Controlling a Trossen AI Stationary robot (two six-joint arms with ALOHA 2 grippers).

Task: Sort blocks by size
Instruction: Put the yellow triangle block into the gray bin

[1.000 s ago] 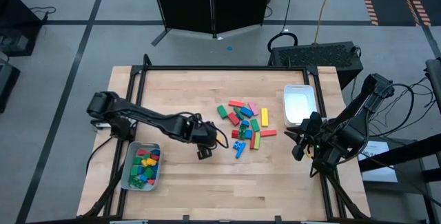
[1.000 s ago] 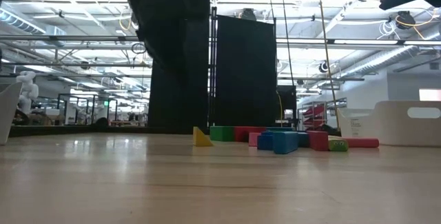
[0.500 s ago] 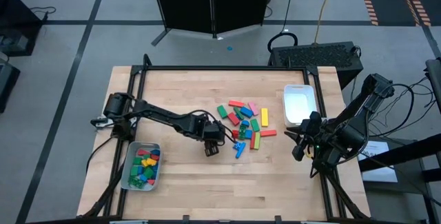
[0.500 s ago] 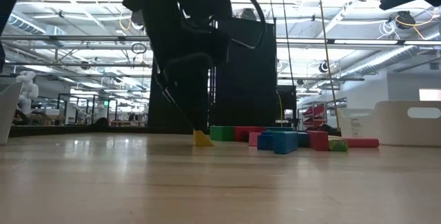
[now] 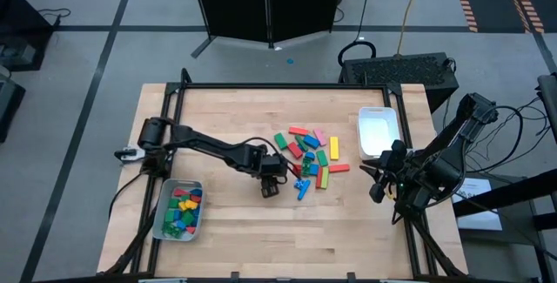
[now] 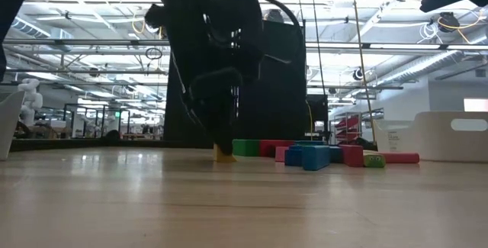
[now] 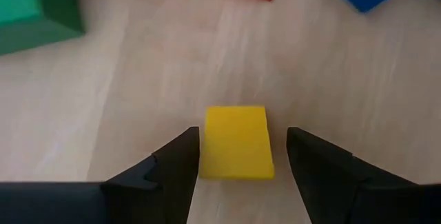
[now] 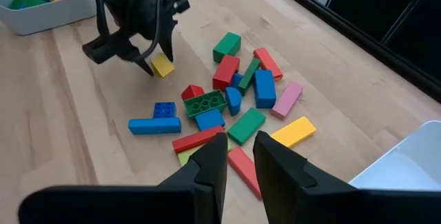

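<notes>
High view: pale wooden table (image 5: 226, 231) on grey floor; left gripper (image 5: 269, 186) part open.

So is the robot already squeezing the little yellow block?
No, in the left wrist view the yellow block lies flat on the table between the left gripper's open jaws, with gaps on both sides.

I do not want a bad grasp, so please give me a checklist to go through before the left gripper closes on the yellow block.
1. Left gripper open: ok.
2. Yellow block between the fingers: ok.
3. No other block between the fingers: ok.
4. Fingers low enough to grip: ok.
5. Left tray has room: ok.
6. Right gripper waits apart at the table's right edge: ok.
</notes>
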